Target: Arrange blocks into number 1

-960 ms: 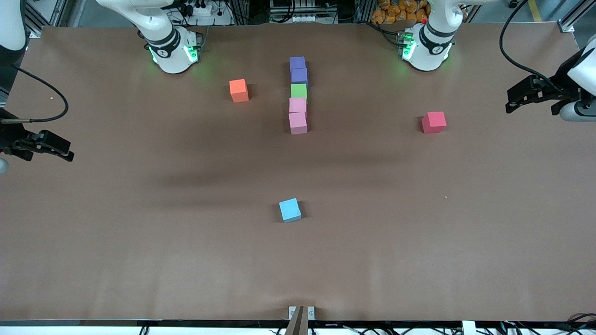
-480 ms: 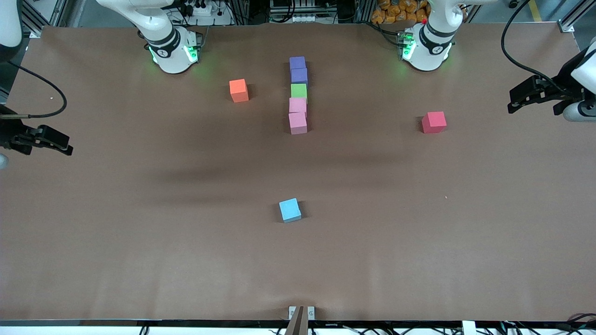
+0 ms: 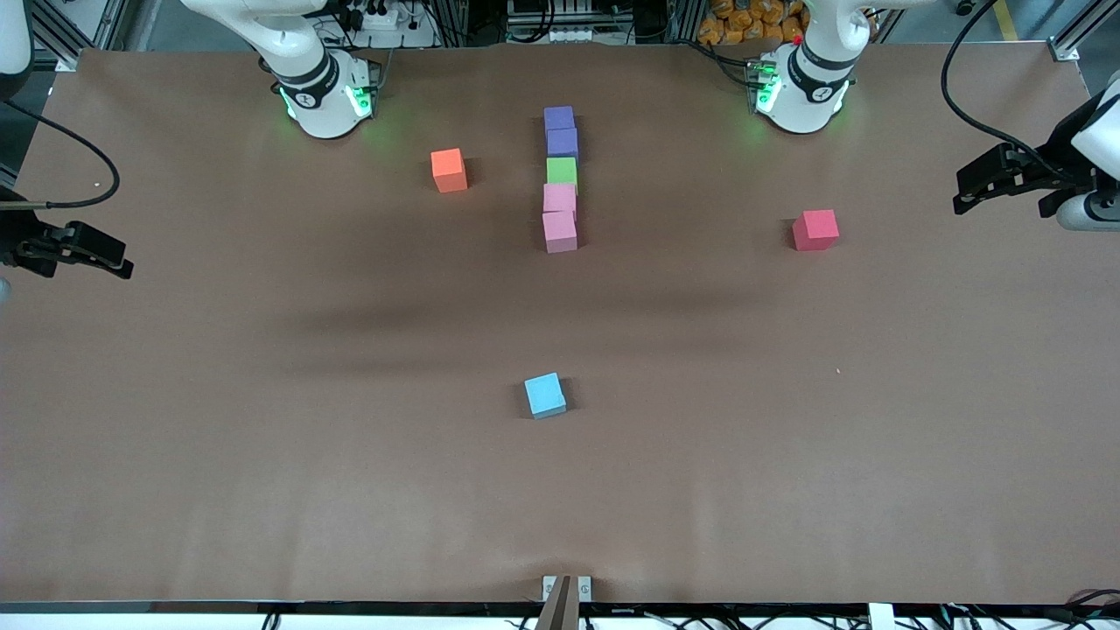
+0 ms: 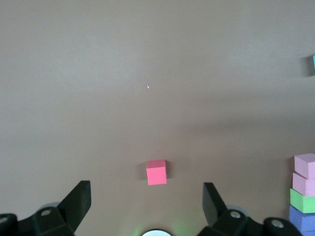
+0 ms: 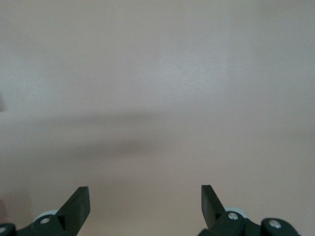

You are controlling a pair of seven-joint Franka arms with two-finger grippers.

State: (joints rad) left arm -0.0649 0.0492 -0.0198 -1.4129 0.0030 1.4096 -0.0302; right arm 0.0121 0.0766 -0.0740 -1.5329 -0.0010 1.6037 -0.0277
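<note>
This is a robotics lab: two white robot arm bases (image 3: pixel 319 92) with green status lights are bolted to a counter (image 3: pixel 262 437) covered in brown sheeting, with aluminium framing (image 3: pixel 1072 35), power strips (image 3: pixel 376 17) and loose cables (image 3: pixel 971 87) along its edges.
</note>
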